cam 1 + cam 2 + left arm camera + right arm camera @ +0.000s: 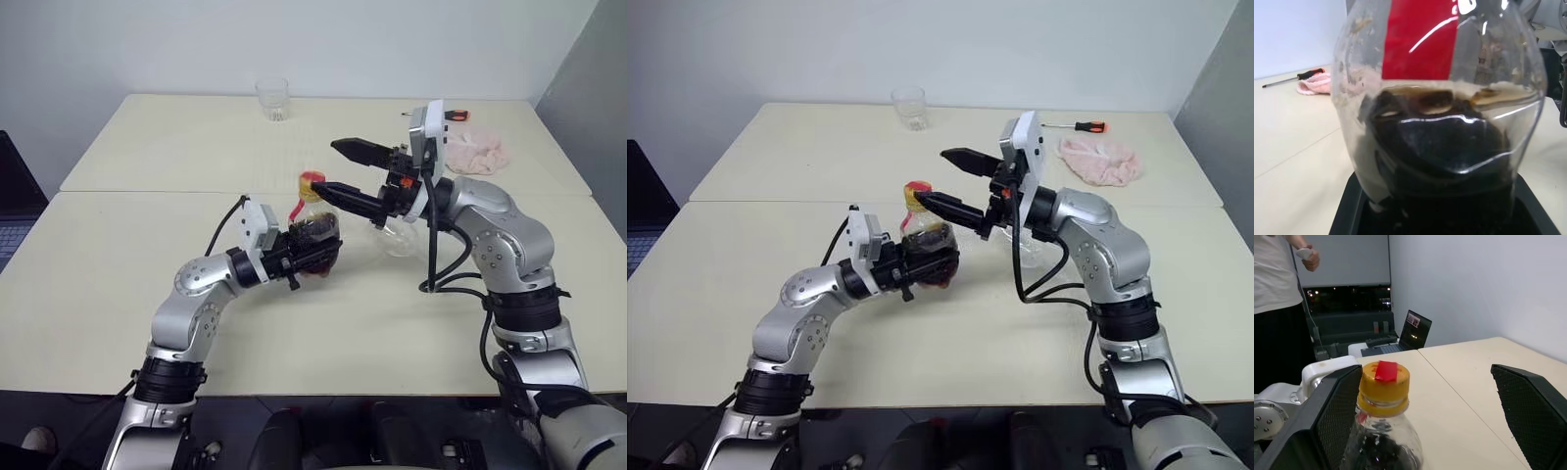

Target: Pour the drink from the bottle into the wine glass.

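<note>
Left gripper (pixel 919 262) clenched on bottle (pixel 924 245), frame centre; thin plastic, squashy, half-full, light. Right gripper (pixel 942 181) spread wide around cap (pixel 1384 383); grip cap sides.

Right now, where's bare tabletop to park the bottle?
Free: near left of the table, beside the left tool; far middle, between tumbler and pink cloth. Crowded: centre, around the bottle, wine glass and right tool.
</note>
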